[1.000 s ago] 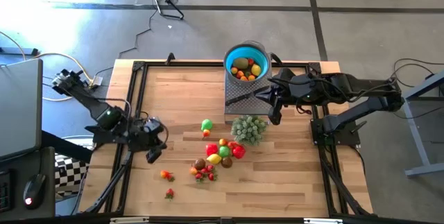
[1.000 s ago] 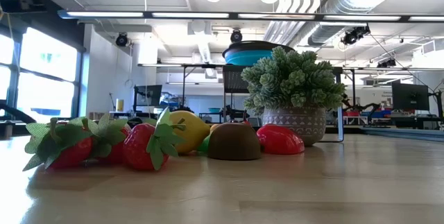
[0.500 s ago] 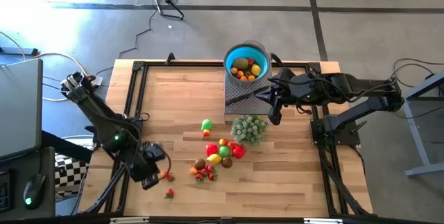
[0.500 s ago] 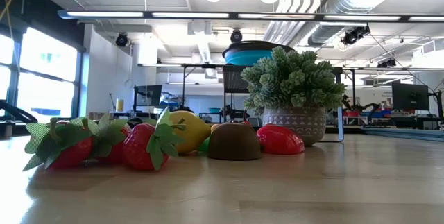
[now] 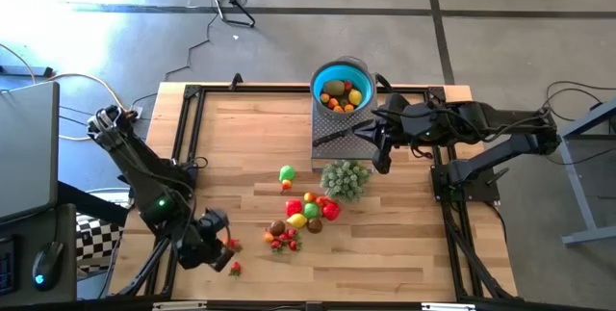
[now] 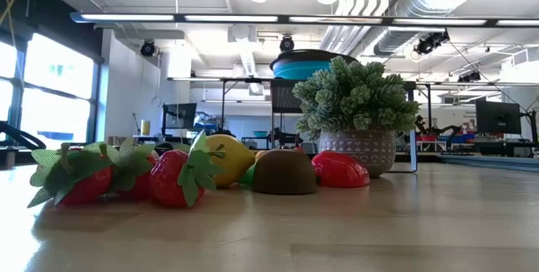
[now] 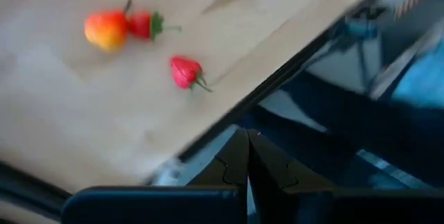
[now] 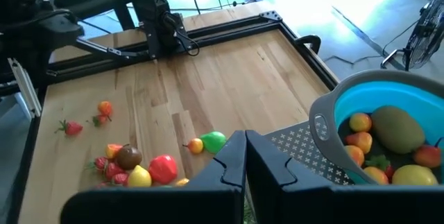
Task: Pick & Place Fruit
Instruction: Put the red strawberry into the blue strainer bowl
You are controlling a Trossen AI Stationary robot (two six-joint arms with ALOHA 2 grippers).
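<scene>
Small toy fruits lie in a heap (image 5: pixel 305 213) at the table's middle; the low view shows its strawberries (image 6: pixel 173 176), lemon (image 6: pixel 224 157) and a brown fruit (image 6: pixel 285 172). A green and an orange fruit (image 5: pixel 286 175) lie apart. An orange-and-red pair (image 7: pixel 118 28) and a lone strawberry (image 7: pixel 186 71) lie near the front left. More fruit fills the blue bowl (image 5: pixel 321 73). My left gripper (image 5: pixel 218 251) hovers shut just left of that pair, holding nothing. My right gripper (image 5: pixel 378 159) hangs shut beside the bowl, holding nothing.
The bowl stands on a perforated grey stand (image 8: pixel 295 148) at the far edge. A pale green bushy plant in a pot (image 5: pixel 345 178) sits right of the fruit heap. A black frame (image 5: pixel 183 157) runs along the table's sides. Bare wood lies at the far left.
My left gripper has swung toward the table's near edge, to beside the orange-and-red pair and the lone strawberry, and has rolled about its own axis while staying shut. No fruit has moved.
</scene>
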